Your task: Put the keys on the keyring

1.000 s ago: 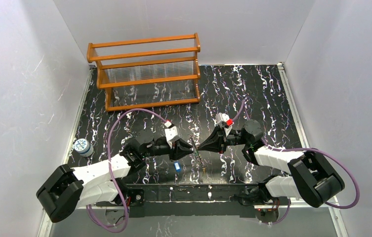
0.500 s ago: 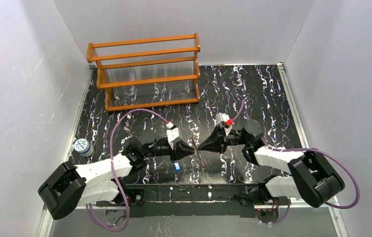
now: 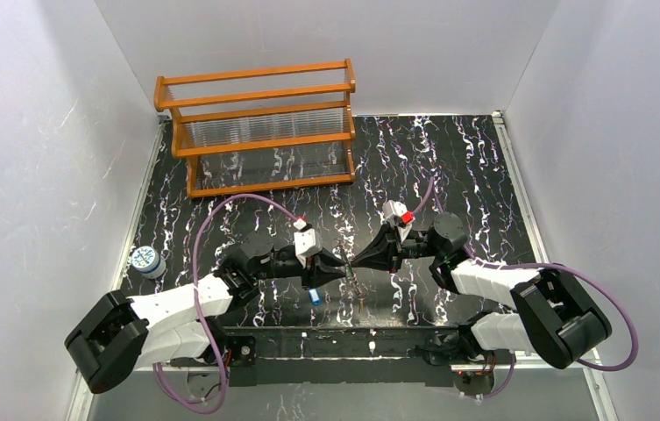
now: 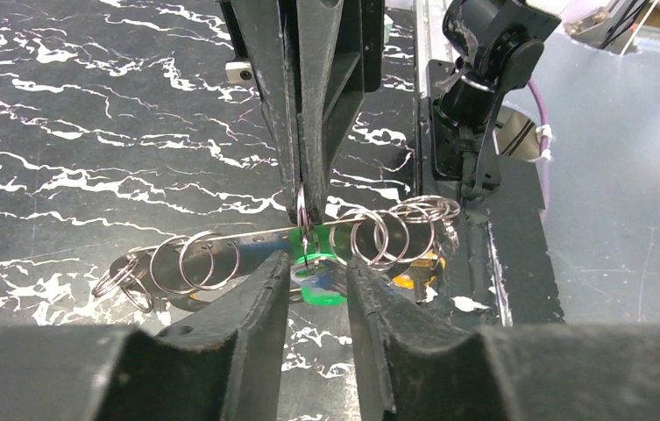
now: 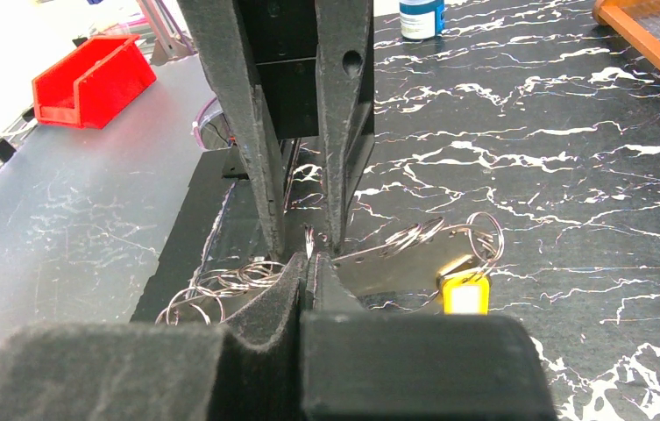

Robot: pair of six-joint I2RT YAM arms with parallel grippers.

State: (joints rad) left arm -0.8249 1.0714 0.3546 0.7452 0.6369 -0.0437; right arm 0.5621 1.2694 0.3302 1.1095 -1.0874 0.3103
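The keyring (image 4: 221, 239) is a flat metal strip with several split rings strung along it, held well above the black mat. My right gripper (image 5: 308, 259) is shut on a small ring at the strip's middle. In the left wrist view it reaches down from the top (image 4: 304, 197). A green key (image 4: 319, 285) hangs from that ring, between the tips of my left gripper (image 4: 317, 263), whose jaws stand apart. A yellow key (image 5: 465, 294) hangs at one end of the keyring. A blue key (image 3: 315, 296) lies on the mat under my left gripper (image 3: 337, 266).
An orange wooden rack (image 3: 260, 132) stands at the back left. A small blue-capped jar (image 3: 145, 260) sits near the mat's left edge. A red bin (image 5: 94, 79) lies beyond the table's near edge, next to the arm bases.
My left gripper has edged slightly towards the right gripper, and the hanging keyring has shifted a little. The right arm has stayed put.
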